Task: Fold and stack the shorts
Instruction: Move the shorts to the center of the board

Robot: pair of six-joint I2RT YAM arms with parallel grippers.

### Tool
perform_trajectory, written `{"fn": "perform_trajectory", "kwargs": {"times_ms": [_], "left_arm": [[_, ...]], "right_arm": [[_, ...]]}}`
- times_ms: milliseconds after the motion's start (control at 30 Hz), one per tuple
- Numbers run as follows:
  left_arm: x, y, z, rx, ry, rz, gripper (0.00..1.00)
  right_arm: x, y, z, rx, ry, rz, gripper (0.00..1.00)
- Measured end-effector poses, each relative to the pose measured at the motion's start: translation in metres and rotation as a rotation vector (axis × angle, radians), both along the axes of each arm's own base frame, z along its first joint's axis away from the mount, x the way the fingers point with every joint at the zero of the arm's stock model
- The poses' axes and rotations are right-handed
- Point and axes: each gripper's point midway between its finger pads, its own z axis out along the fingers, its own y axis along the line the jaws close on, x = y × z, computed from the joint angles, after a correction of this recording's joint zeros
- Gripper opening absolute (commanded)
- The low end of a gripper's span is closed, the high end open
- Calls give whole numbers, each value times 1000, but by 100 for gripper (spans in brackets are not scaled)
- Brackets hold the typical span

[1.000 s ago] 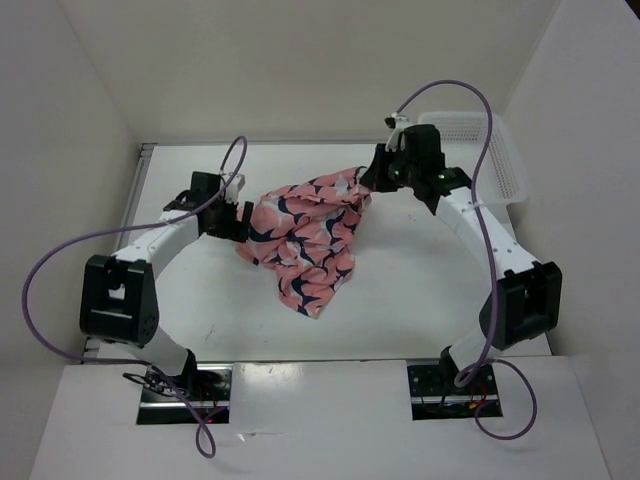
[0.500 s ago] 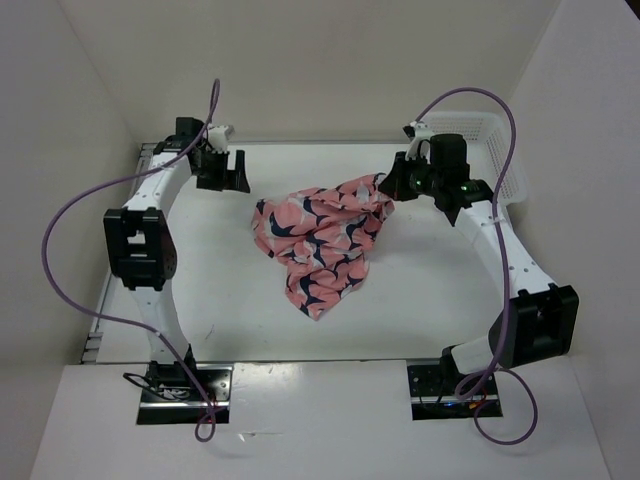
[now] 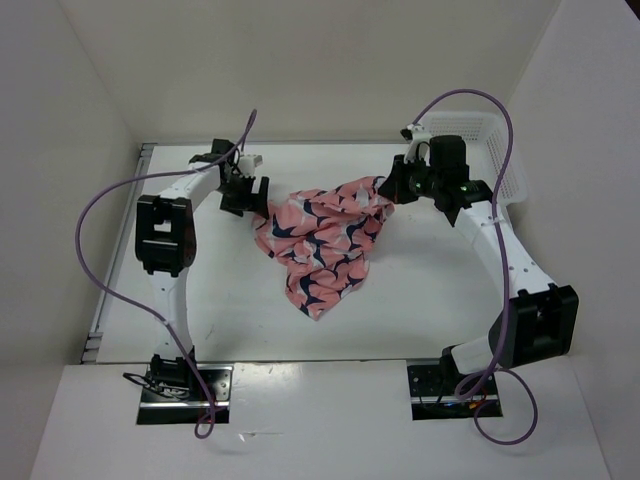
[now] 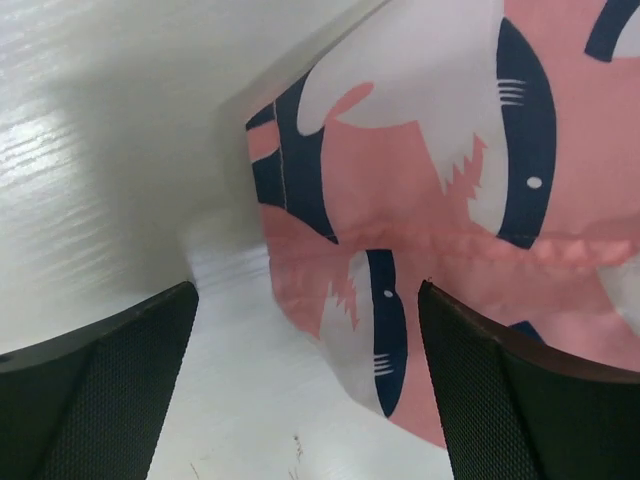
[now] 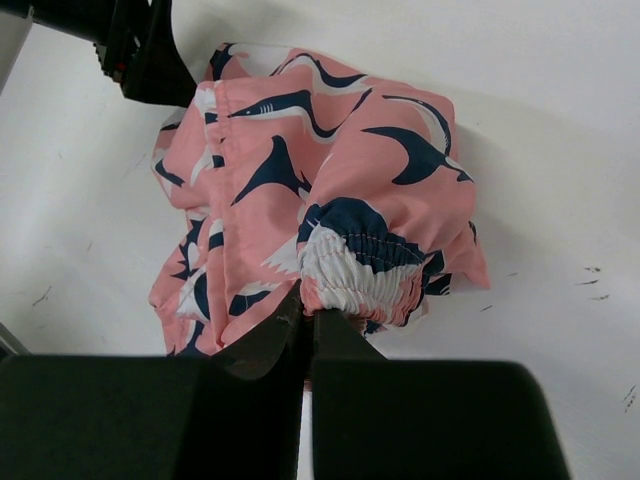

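The salmon-pink shorts [image 3: 320, 235] with navy and white shark shapes lie crumpled in the middle of the table. My right gripper [image 3: 392, 188] is shut on their elastic waistband [image 5: 360, 270] at the heap's far right corner. My left gripper [image 3: 250, 198] is open at the heap's far left edge, low over the table. In the left wrist view a corner of the shorts [image 4: 400, 250] lies between the spread fingers [image 4: 520, 400], nearer the right one. The left fingers [image 5: 150, 50] also show in the right wrist view, at the top left.
A white mesh basket [image 3: 480, 150] stands at the far right of the table, behind my right arm. White walls close in the table [image 3: 420, 290] on three sides. Purple cables loop above both arms.
My left gripper has come down, still open, at the heap's left edge. The shorts have dropped onto the table.
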Motion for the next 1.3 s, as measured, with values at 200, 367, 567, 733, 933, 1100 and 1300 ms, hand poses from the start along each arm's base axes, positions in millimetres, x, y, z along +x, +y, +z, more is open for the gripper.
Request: {"fn": "perform_trajectory", "kwargs": {"times_ms": [200,367,567,733,933,1100,1300], "left_arm": [[7,-13,-6,28,-49,-21,44],[5,-25,-13,-24,-41,-52,4],[0,-29,-13,-87,-21,-61,0],[3,4,2,-91,-5,5,0],[75,105,157,-65,-395,179,0],[54,125,331,-27,-781,195,0],[8,69,364,-110,-839,58,68]], "right_arm": [[0,-2,-1,-1,3,-4,0],[1,-4,-1,-2,3,-9,0],[5,-7,-2,-8,7,-17,0],[21,-9,16,13,-19,-34,0],[71,-15,88,90,-149,-91,0],[92,-10,150,147,-277,-87,0],[88,-2,170,177,-316,-46,0]]}}
